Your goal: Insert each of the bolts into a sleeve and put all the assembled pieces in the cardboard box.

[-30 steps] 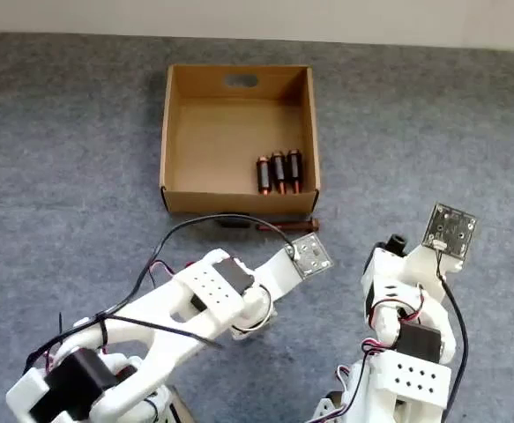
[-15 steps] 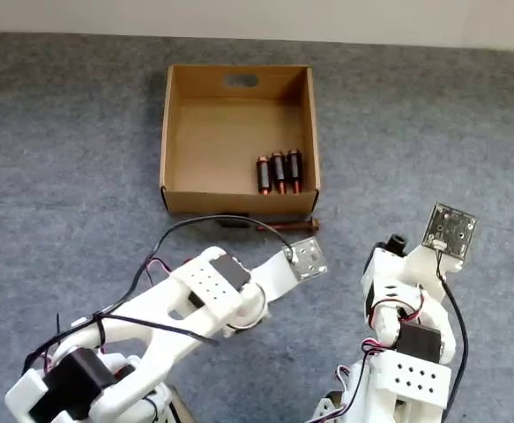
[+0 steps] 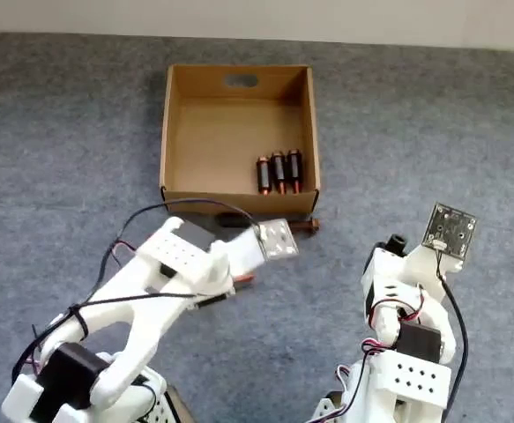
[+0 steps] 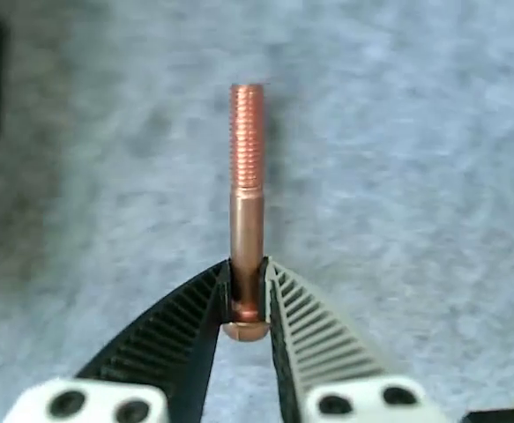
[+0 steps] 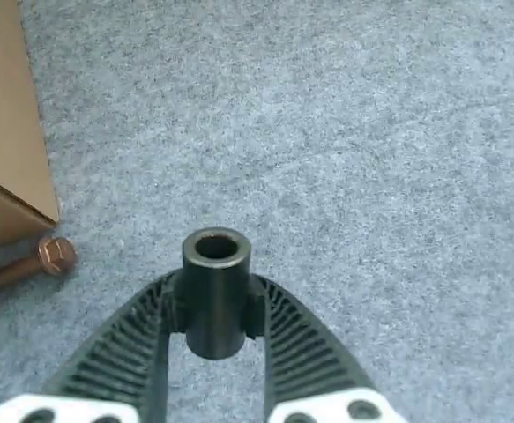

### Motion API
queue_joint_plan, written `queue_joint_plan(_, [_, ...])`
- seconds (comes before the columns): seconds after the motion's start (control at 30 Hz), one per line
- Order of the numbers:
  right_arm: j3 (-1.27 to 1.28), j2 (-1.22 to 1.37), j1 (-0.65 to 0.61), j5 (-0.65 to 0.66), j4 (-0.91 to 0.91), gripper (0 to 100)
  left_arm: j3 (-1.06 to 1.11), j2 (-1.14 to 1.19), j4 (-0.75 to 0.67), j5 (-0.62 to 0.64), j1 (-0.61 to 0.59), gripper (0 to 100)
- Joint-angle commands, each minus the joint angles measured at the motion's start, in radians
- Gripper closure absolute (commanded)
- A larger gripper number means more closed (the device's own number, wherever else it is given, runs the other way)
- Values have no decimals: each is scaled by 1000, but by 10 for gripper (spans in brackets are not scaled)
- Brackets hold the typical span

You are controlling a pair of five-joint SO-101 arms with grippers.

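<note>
My left gripper [image 4: 247, 269] is shut on a copper bolt [image 4: 247, 176] near its head, and the threaded end points away over the grey carpet. In the high view a bit of that bolt [image 3: 244, 279] shows under the left arm, in front of the cardboard box [image 3: 175, 132]. My right gripper [image 5: 214, 295] is shut on a black sleeve [image 5: 215, 256] whose open bore faces outward. That sleeve [image 3: 397, 240] is to the right of the box. Three assembled pieces [image 3: 279, 172] lie side by side in the box's near right corner.
A loose bolt [image 3: 307, 225] lies against the box's front wall; its head [image 5: 55, 256] is beside the box corner [image 5: 10, 159]. A black sleeve [image 3: 230, 218] lies by the same wall, partly under the left arm. Open carpet spreads on both sides.
The left arm has swung left, and its wrist has moved left and closer to the box front. The right arm has not moved.
</note>
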Motion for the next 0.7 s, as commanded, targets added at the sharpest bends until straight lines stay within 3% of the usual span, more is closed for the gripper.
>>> queue_joint_plan(0.0, [-8, -8, 8, -11, -19, 993, -53, -4, 6, 40, -25, 910])
queue_joint_plan(0.13, [-8, -8, 8, -11, -19, 993, -54, -12, 3, 77, -22, 805])
queue_joint_plan(0.23, [-8, -8, 8, -11, -19, 993, -68, -12, -31, 95, -42, 823])
queue_joint_plan(0.43, [-8, -8, 8, -11, -19, 993, -124, -16, -60, 299, -90, 850])
queue_joint_plan(0.67, [-8, -8, 8, -11, -21, 993, -88, -151, 127, 313, 61, 851])
